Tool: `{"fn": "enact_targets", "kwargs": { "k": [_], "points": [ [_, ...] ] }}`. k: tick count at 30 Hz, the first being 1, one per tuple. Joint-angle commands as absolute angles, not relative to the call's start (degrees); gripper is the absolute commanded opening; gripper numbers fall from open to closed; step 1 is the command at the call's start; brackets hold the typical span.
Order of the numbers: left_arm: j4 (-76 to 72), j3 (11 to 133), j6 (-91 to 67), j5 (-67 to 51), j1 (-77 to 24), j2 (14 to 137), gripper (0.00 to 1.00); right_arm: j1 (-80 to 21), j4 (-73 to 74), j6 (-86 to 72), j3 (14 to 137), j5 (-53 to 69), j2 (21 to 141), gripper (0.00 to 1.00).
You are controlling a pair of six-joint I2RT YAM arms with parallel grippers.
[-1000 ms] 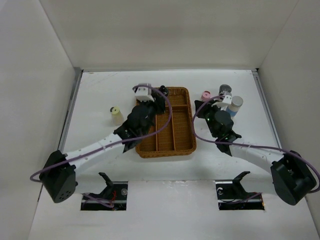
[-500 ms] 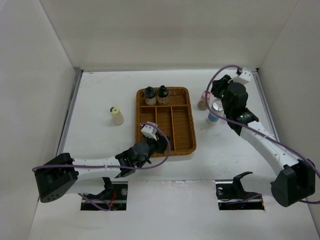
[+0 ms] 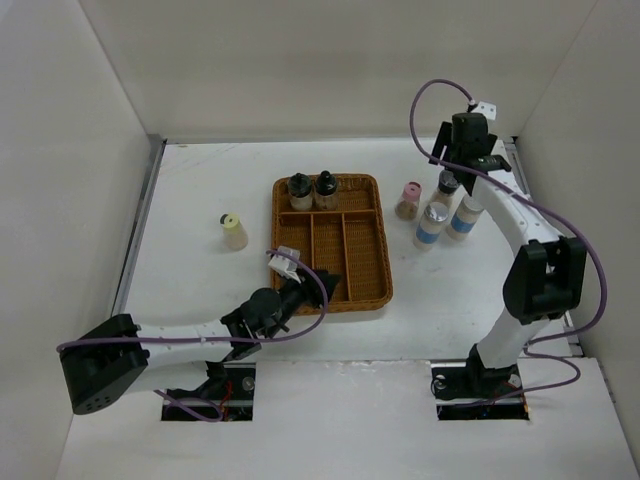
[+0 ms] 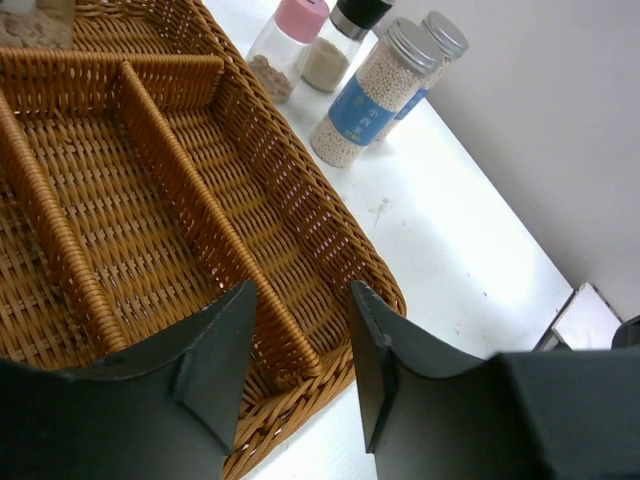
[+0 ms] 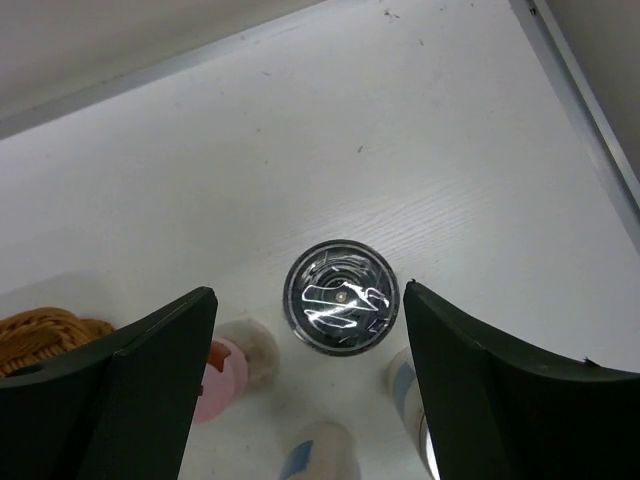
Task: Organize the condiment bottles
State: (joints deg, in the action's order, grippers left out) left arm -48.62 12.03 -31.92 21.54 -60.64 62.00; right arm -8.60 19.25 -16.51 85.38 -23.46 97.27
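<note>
Two dark-capped condiment bottles (image 3: 300, 190) (image 3: 325, 188) stand in the back compartment of the wicker tray (image 3: 372, 262). A cream yellow-capped bottle (image 3: 234, 232) stands alone left of the tray. To the tray's right are a pink-capped bottle (image 3: 409, 200), a dark-capped bottle (image 3: 447, 185) and two silver-capped blue-banded bottles (image 3: 431, 225) (image 3: 463, 218). My right gripper (image 5: 307, 292) hangs open straight above the dark-capped bottle (image 5: 341, 297), one finger to each side, apart from it. My left gripper (image 4: 300, 330) is open by a narrow gap, with nothing in it, over the middle of the tray's (image 4: 330, 230) front part.
White walls enclose the table on three sides, and a metal rail (image 3: 528, 190) runs along the right edge close to the bottle cluster. The tray's long front compartments (image 4: 130, 220) hold nothing. The right arm (image 3: 540, 280) stands tall along the right side.
The left gripper drew back from the tray's back compartment to its front edge and opened slightly. The right gripper moved toward the back and opened wide; a second silver-capped bottle now shows.
</note>
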Motion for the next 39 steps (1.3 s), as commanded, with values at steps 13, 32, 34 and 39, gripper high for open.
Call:
{"fn": "enact_targets", "kwargs": {
  "k": [13, 32, 34, 39],
  "points": [
    [-53.79, 11.6, -33.05, 20.74, -59.46, 63.01, 0.42, -4.88, 27.16, -13.18, 92.2, -18.11, 105.38, 0.91],
    [-54.4, 11.08, -33.93, 20.48, -58.84, 63.11, 0.42, -5.05, 27.33, -14.06, 91.32, -17.05, 108.54, 0.82],
    [-54.4, 10.99, -34.01, 20.39, -58.4, 63.19, 0.42, -5.05, 27.42, -14.5, 91.93, -17.14, 109.07, 0.78],
    [-54.49, 10.55, -34.19, 20.74, -58.23, 62.31, 0.42, -5.05, 26.37, -15.12, 92.11, -17.14, 108.64, 0.63]
  ]
}}
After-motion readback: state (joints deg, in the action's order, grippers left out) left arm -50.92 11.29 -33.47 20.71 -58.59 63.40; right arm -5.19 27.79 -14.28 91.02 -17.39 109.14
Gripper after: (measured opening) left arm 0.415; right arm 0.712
